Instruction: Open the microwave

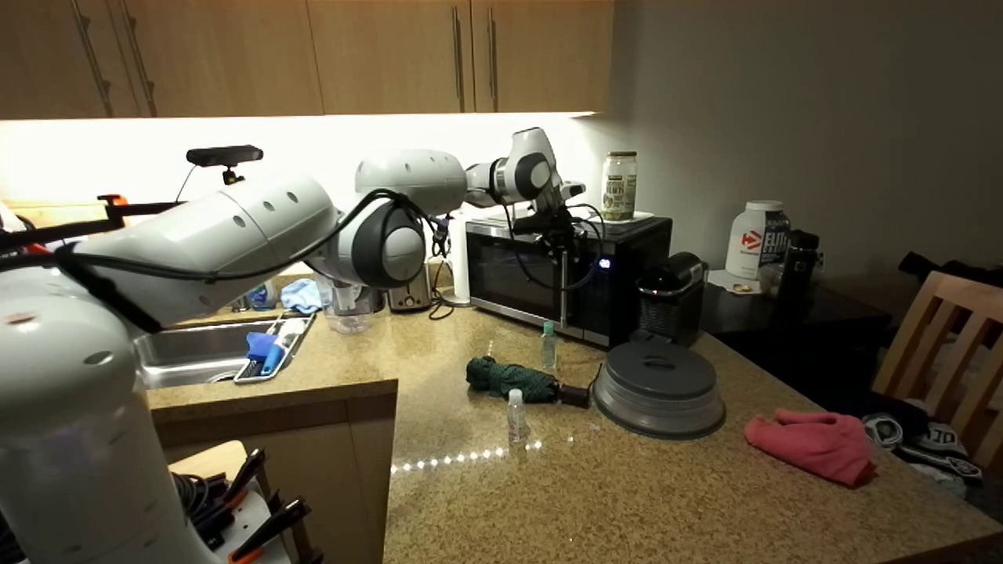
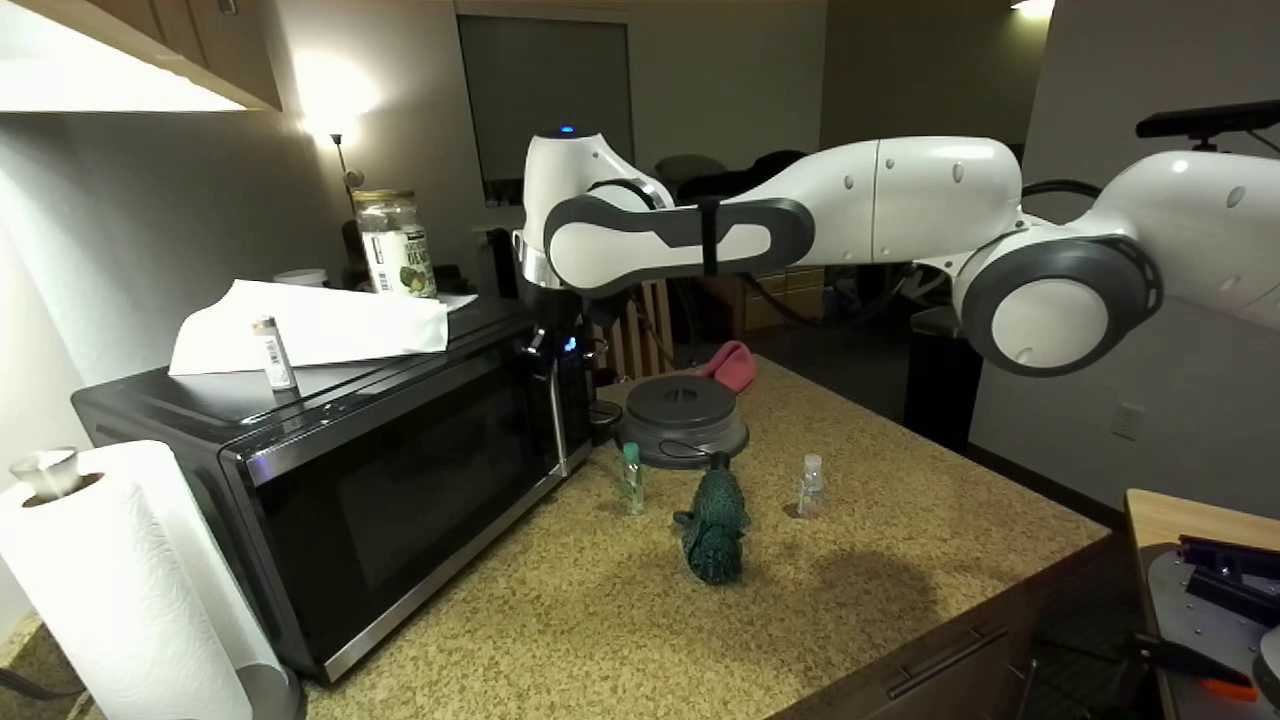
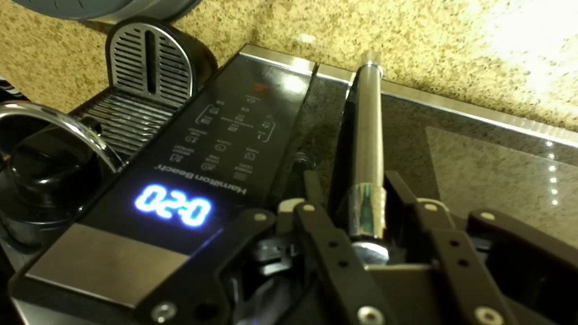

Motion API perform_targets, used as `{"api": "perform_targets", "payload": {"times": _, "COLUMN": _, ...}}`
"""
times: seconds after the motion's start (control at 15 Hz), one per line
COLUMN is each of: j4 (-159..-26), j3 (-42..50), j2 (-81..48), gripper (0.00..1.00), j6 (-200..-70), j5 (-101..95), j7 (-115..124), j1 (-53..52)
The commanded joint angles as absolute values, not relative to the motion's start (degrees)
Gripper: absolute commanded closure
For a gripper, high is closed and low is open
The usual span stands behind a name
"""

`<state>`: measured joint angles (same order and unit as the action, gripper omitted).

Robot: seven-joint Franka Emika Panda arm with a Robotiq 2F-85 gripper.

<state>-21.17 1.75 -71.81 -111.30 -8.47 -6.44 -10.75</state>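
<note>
The black microwave (image 1: pixel 509 270) stands on the counter with its door shut, and it also shows in an exterior view (image 2: pixel 400 500). A vertical silver handle (image 3: pixel 370 122) is on its door, beside the lit control panel (image 3: pixel 226 131). The handle also shows in both exterior views (image 1: pixel 564 274) (image 2: pixel 558 420). My gripper (image 3: pixel 354 184) is at the handle's upper end. Its fingers are open, one on each side of the handle, with a visible gap on both sides. In both exterior views the gripper (image 1: pixel 560 239) (image 2: pixel 560 345) is in front of the door's panel-side edge.
A dark coffee maker (image 1: pixel 672 298) stands beside the microwave's panel side. A grey domed appliance (image 1: pixel 660 388), a green umbrella (image 1: pixel 513 380) and two small bottles (image 1: pixel 548 348) (image 1: pixel 515 417) are in front. A jar (image 2: pixel 395 250) and paper (image 2: pixel 310 325) are on top. A paper-towel roll (image 2: pixel 110 590) stands alongside.
</note>
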Motion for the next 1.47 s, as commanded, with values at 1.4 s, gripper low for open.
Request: {"api": "perform_targets", "payload": {"times": 1.4, "j4": -20.5, "j3": 1.48, "j2": -72.81, "gripper": 0.9, "j6": -101.84, "j5": -6.93, "j7": -2.46, "j1": -12.87}}
